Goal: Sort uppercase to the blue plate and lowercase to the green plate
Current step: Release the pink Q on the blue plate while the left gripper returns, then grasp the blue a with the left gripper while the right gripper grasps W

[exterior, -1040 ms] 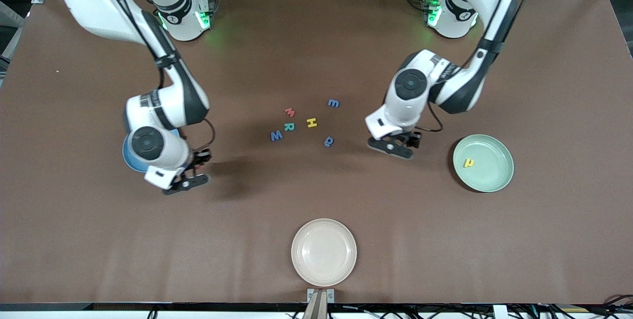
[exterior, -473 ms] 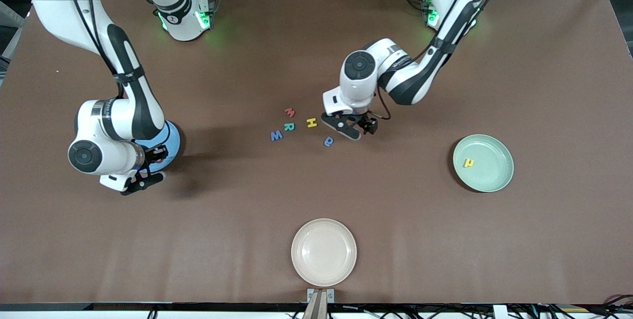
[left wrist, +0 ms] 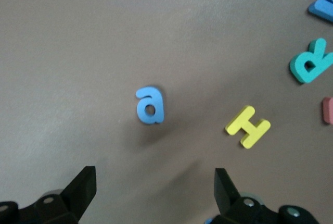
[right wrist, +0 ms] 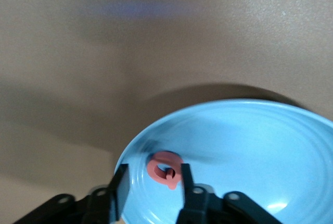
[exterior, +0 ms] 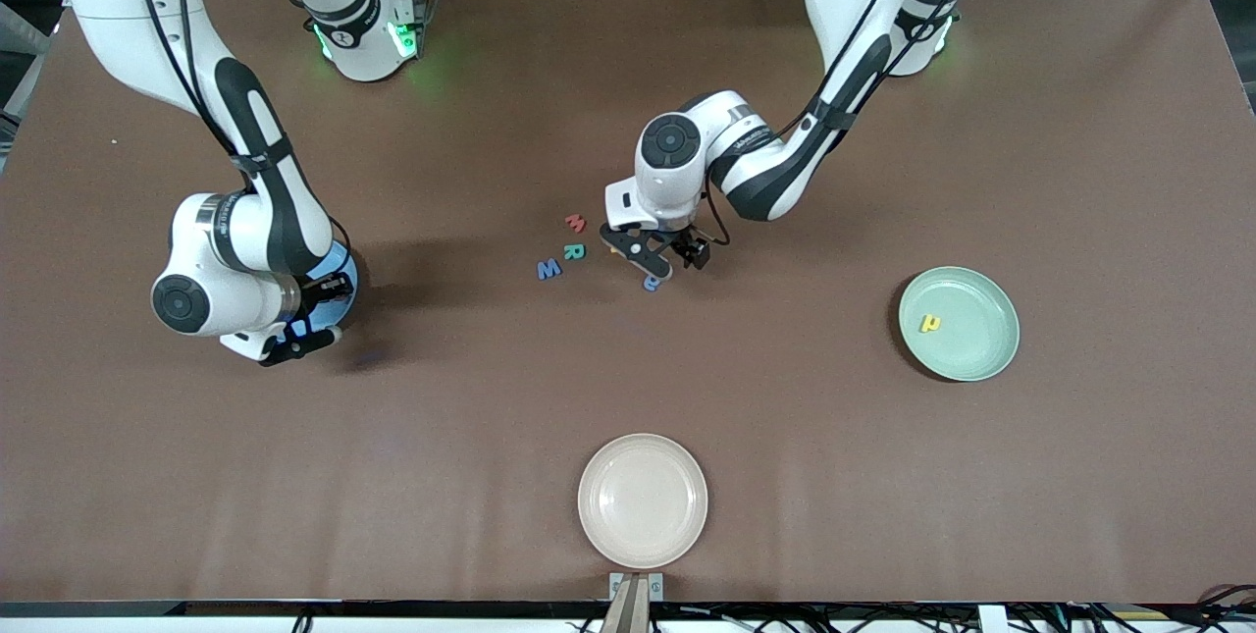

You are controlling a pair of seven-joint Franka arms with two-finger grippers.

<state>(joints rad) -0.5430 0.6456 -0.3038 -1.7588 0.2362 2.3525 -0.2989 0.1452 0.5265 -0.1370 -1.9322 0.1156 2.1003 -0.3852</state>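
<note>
Right hand (right wrist: 151,193), at the front view's middle left over the blue plate (right wrist: 260,146), has its fingers slightly parted around the red Q (right wrist: 165,168), which seems (blur hampers this) to lie on the plate. Left hand (left wrist: 153,193) hangs wide open, holding nothing, over the blue a (left wrist: 150,106) at frame centre. Yellow h (exterior: 929,323) lies in the green plate (exterior: 981,358); the remaining letters wait on the counter (exterior: 883,476).

Left arm's reaching way out to mid-table, elbow bent, wrist pointing straight down, and the left gripper (left wrist: 151,193) hangs low with its jaws spread wide, nothing between them. Right arm's folded down at its own end, wrist tipped over, right gripper (right wrist: 152,185) down low with the fingers (right wrist: 120,185) parted just a bit.
</note>
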